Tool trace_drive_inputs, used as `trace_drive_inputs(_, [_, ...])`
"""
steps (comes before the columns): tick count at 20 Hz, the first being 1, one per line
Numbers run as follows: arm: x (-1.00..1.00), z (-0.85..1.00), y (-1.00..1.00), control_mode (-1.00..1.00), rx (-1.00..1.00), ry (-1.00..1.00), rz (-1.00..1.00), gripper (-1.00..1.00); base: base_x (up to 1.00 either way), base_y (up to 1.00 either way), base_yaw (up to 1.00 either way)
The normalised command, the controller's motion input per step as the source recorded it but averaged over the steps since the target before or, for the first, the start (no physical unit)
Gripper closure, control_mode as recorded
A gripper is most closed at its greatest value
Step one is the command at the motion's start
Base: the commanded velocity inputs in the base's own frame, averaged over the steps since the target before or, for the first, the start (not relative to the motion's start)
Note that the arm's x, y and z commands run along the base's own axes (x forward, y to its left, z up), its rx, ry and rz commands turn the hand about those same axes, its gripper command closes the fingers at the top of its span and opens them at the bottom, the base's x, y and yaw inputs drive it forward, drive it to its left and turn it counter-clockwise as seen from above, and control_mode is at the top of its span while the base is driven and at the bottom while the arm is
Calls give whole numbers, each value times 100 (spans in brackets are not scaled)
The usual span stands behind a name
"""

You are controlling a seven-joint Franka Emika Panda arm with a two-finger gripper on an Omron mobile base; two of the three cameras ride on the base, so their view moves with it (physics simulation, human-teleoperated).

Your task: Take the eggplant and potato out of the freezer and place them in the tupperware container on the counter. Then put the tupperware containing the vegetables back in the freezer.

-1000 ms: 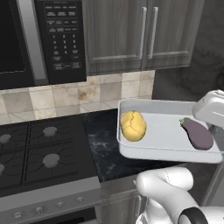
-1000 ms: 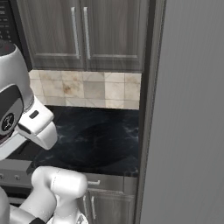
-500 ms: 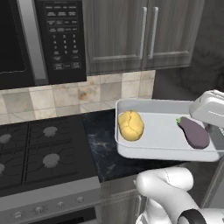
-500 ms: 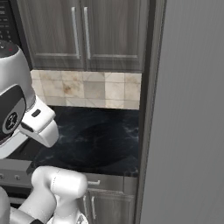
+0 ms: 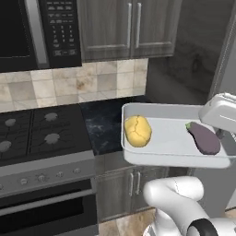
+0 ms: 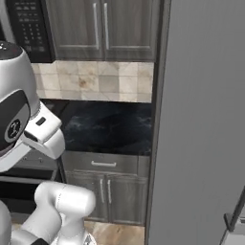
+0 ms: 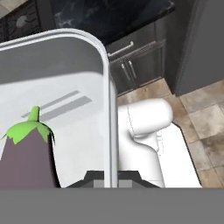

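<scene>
potato: left in tupperware container | eggplant: right end, just beside the grip | container: lifted off counter, level | gripper: clamped on container's rim | freezer: far right

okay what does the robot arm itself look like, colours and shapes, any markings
The arm is built of glossy white, rounded, tube-like segments with bulbous elbows. Dark grey to black bands sit at the joints, one with a round cap bearing a small pale mark. The gripper has small dark finger tips. No cables show.
</scene>
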Motion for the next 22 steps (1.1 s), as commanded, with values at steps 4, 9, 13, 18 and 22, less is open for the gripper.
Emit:
trace_drive_inputs(4, [0, 0, 0, 100, 0, 0, 0, 100, -54, -27, -17])
trace_drive_inputs(9, [0, 0, 0, 100, 0, 0, 0, 100, -5, -55, -37])
trace_drive_inputs(13, [0, 0, 0, 100, 0, 0, 0, 100, 0, -79, -37])
trace_drive_inputs(18, [0, 0, 0, 100, 0, 0, 0, 100, 0, -77, -23])
trace_drive_inputs(22, [0, 0, 0, 100, 0, 0, 0, 100, 9, -51, -7])
